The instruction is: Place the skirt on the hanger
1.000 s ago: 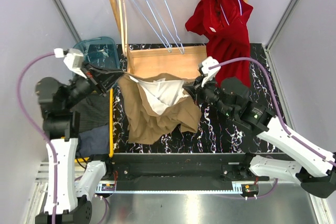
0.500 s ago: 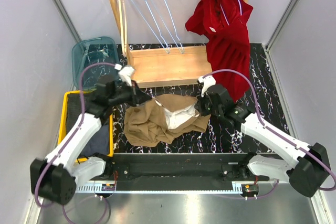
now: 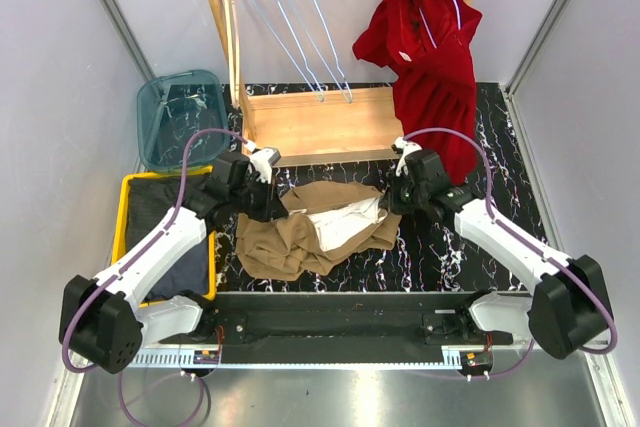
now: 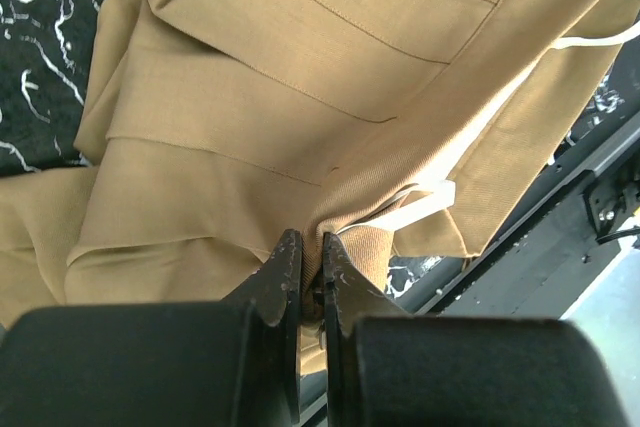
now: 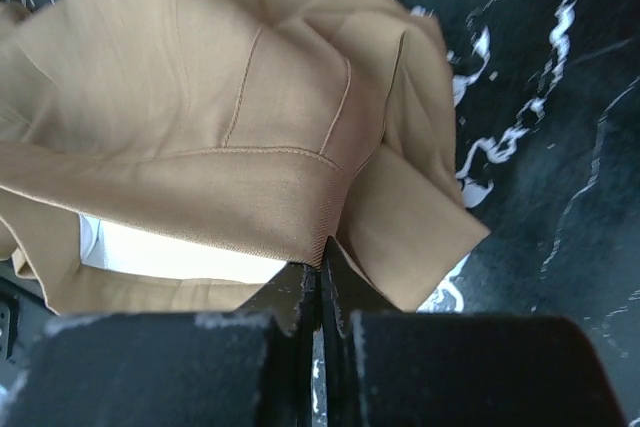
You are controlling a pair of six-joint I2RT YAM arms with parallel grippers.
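Observation:
The tan skirt [image 3: 320, 230] with white lining lies crumpled on the black marbled table between my arms. My left gripper [image 3: 268, 199] is shut on its left waistband edge; in the left wrist view the cloth [image 4: 300, 127] is pinched between the jaws at my left gripper [image 4: 305, 257]. My right gripper [image 3: 388, 201] is shut on the right waistband edge; the right wrist view shows the skirt [image 5: 240, 137] pinched at my right gripper [image 5: 322, 282]. Empty wire hangers [image 3: 295, 22] hang from the wooden rack's rail at the back.
A red dress [image 3: 430, 57] hangs on the rack's right side. The rack's wooden base [image 3: 320, 122] lies behind the skirt. A blue-green bin [image 3: 180, 112] stands at back left. A yellow-rimmed tray [image 3: 212, 237] with dark clothes sits at the left.
Both grippers have come down toward the table, still holding the skirt. The skirt has gone from hanging spread in the air to lying bunched on the table.

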